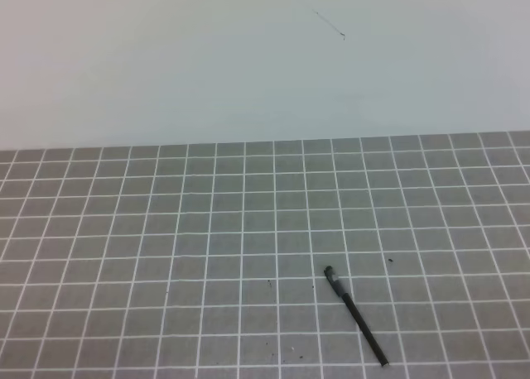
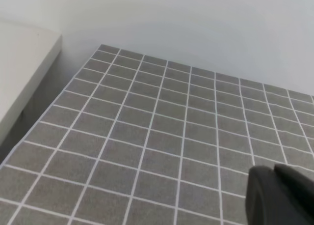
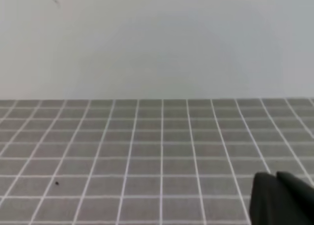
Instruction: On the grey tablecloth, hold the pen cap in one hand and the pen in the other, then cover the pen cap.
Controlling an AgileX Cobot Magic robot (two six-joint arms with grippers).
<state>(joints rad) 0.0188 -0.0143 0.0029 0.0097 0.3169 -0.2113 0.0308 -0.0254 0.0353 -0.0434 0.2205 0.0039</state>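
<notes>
Pen (image 1: 356, 316) laid diagonally on grey tablecloth (image 1: 166, 230), untouched. Left gripper (image 2: 274, 198) and right gripper (image 3: 277, 200) raised above cloth, jaws clenched, nothing grasped.

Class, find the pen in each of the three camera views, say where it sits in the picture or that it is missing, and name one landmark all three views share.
Exterior high: the pen lies diagonally on the cloth, lower right of centre, one end near the bottom edge.
Left wrist: not in it.
Right wrist: not in it.
Shared landmark: the grey tablecloth with its white grid, meeting the pale wall at its far edge.
</notes>
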